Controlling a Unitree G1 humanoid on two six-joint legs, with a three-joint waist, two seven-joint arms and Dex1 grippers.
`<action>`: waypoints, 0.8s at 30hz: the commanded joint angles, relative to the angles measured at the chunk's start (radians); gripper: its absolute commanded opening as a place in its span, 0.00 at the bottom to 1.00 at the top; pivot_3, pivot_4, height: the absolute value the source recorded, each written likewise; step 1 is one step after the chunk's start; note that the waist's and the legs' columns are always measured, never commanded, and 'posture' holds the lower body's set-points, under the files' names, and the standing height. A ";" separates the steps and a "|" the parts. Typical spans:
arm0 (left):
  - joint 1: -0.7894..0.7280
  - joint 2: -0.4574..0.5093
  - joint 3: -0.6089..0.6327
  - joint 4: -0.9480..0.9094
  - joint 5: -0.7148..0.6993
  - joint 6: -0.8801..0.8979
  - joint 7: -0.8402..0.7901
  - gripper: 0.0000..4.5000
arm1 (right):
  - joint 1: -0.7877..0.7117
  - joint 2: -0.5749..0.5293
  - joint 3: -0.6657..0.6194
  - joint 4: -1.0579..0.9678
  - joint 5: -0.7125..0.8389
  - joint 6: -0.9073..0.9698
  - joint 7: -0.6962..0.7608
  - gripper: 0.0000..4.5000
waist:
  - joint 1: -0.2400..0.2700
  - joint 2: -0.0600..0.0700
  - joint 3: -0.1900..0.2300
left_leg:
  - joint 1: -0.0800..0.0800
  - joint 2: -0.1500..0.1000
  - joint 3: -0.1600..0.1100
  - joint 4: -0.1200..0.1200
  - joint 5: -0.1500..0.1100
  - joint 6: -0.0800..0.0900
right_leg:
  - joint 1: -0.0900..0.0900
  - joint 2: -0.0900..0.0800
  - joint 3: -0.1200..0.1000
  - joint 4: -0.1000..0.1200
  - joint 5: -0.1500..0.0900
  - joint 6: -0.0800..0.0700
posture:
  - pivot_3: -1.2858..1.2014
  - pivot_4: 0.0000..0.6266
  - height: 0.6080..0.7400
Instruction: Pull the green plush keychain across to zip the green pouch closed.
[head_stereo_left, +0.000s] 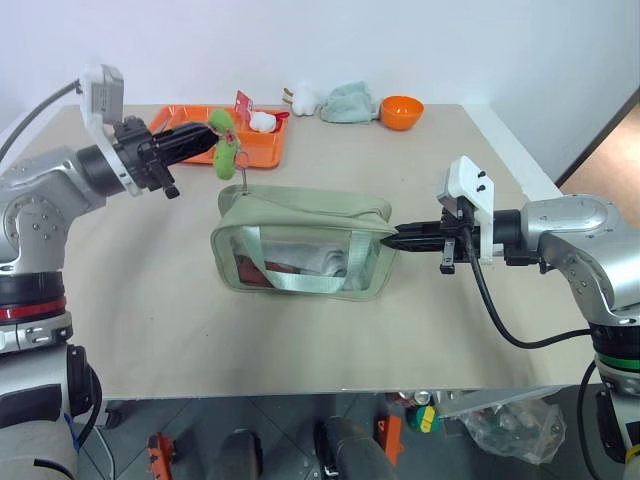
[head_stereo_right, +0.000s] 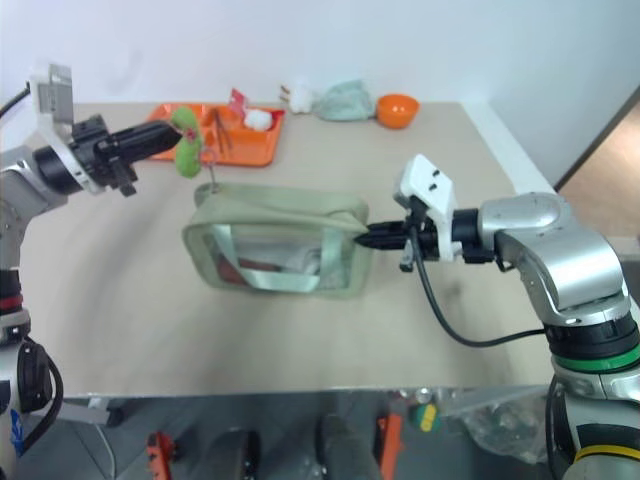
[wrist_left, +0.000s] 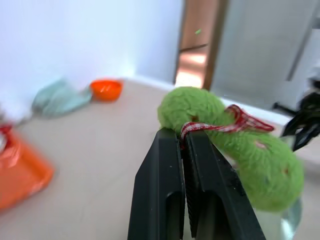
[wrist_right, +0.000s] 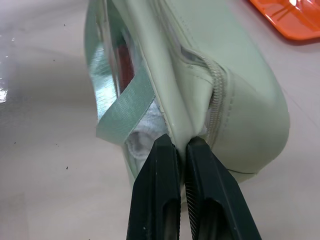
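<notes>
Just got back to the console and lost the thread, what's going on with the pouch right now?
The left gripper has its fingers shut on the green plush keychain, held up above the left end of the green pouch. The right gripper has its fingers shut on the pouch's right end, bracing it on the table. An orange tray sits behind.

A beige desk (head_stereo_left: 150, 300) carries everything here. Near its middle sits the green pouch (head_stereo_left: 300, 240), its clear side panel facing the near edge. At the far edge lies an orange tray (head_stereo_left: 265, 150) with small items in it, then a white plush (head_stereo_left: 303, 97), a pale mint cloth bundle (head_stereo_left: 348, 102) and an orange bowl (head_stereo_left: 401, 111) lined up to the right.
</notes>
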 joint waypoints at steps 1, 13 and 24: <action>-0.044 0.004 -0.091 -0.054 0.059 -0.067 -0.073 0.00 | -0.017 -0.001 -0.013 -0.015 0.001 -0.010 -0.006 0.00 | 0.001 0.000 0.000 | 0.000 0.000 0.000 0.000 0.000 0.000 | 0.000 0.000 0.000 0.000 0.000 0.000 | 0.52 0.24 1.00; -0.083 -0.028 -0.292 0.004 0.253 -0.218 -0.188 0.15 | 0.016 -0.011 -0.043 -0.056 0.018 0.007 -0.037 0.00 | 0.001 0.000 0.000 | 0.000 0.000 0.000 0.000 0.000 0.000 | 0.000 0.000 0.001 0.000 0.000 0.000 | 0.52 0.24 1.00; -0.105 -0.015 -0.222 0.005 0.216 -0.157 -0.206 0.95 | 0.017 -0.004 -0.040 -0.057 0.019 0.000 -0.049 0.00 | 0.000 0.000 0.000 | 0.000 0.000 0.000 0.001 0.000 0.000 | 0.000 0.000 0.001 0.000 0.000 0.000 | 0.52 0.24 1.00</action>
